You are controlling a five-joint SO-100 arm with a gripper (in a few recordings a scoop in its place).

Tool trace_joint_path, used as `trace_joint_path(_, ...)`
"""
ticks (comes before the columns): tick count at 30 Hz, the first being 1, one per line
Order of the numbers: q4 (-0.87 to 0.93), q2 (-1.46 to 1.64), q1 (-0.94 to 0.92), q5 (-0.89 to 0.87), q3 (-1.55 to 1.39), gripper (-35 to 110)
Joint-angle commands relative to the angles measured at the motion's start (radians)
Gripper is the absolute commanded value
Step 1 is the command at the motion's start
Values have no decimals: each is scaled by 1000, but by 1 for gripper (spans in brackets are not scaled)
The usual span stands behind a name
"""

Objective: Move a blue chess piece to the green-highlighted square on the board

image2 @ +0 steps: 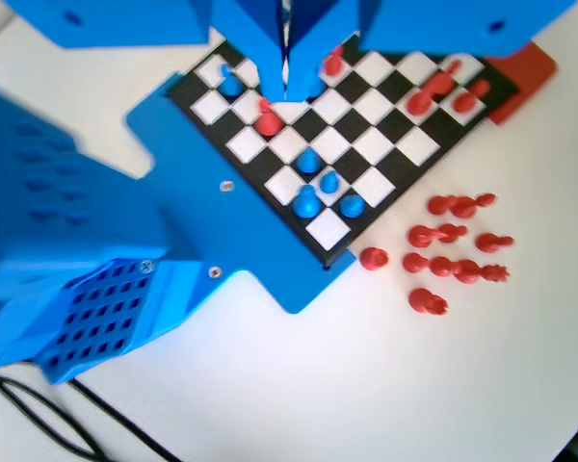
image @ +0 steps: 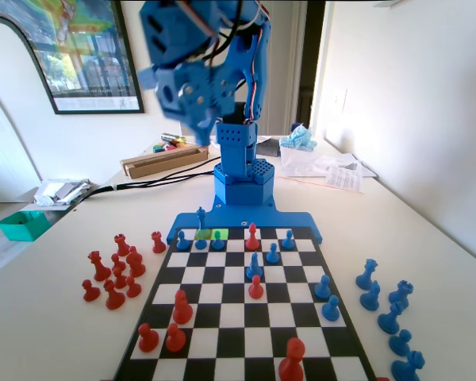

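Gripper (image: 200,131) raised high over the board's (image: 242,333) far end, blurred.

In my fixed view the blue chess piece (image: 201,218) stands below it, just left of the green-highlighted square (image: 220,234). In my wrist view the jaws look pressed together, nothing between them; the board lies well beneath.
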State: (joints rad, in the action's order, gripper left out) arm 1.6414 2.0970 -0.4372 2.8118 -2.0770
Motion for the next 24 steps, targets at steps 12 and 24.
trace_joint_path(12,-407,-41,-54,-86,-244,10)
trace_joint_path(24,-588,-41,-46,-109,-388,12)
